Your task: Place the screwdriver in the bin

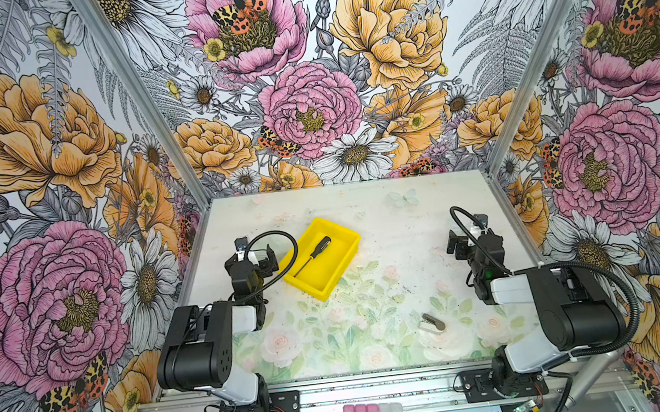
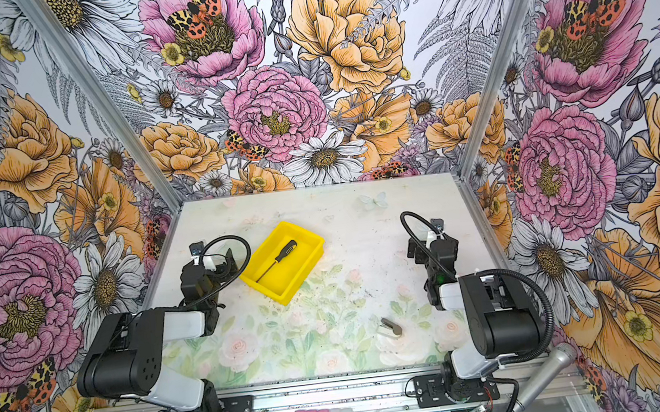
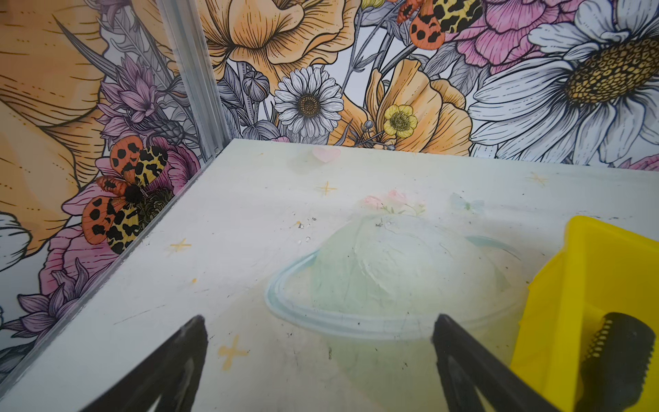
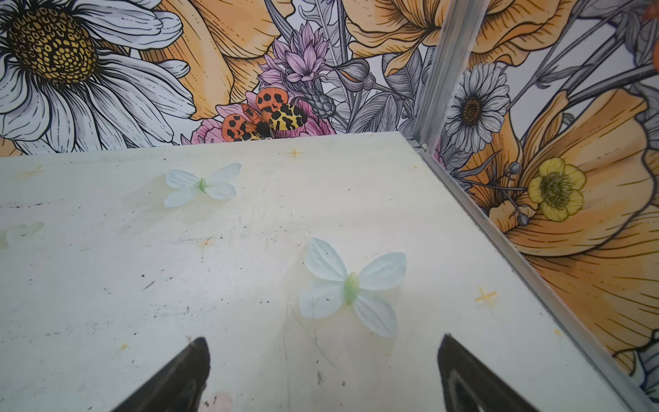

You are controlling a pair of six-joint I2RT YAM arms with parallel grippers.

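Bright yellow plastic is catching the eye first: the low-walled rectangular yellow bin [image 1: 330, 282] is sitting turned at an angle on the pale floral-printed table [image 1: 363, 220], left of the middle in both top views. The slim screwdriver with the black ribbed handle and thin dark shaft [image 1: 311, 255] is lying flat on the bin's floor, slanting from the far side, where the handle is, toward the near left corner, where the tip is pointing. In the left wrist view the handle [image 3: 617, 360] is showing behind the yellow wall [image 3: 556, 321].

The left gripper [image 1: 256, 258] is hanging just beside the bin's left wall, apart from it. Its two black fingers [image 3: 178, 364] are standing wide apart with only bare table between them, so it is gripping nothing.

The right gripper [image 1: 463, 241] is hovering well apart from the bin, over the right side of the table. Its dark fingertips [image 4: 185, 371] are likewise spread wide over bare table, with nothing between them; a pale printed butterfly [image 4: 351, 289] is lying ahead of them.

A short grey-and-white stapler-like object [image 1: 433, 322] is resting on the near right part of the table, well away from both grippers and the bin.
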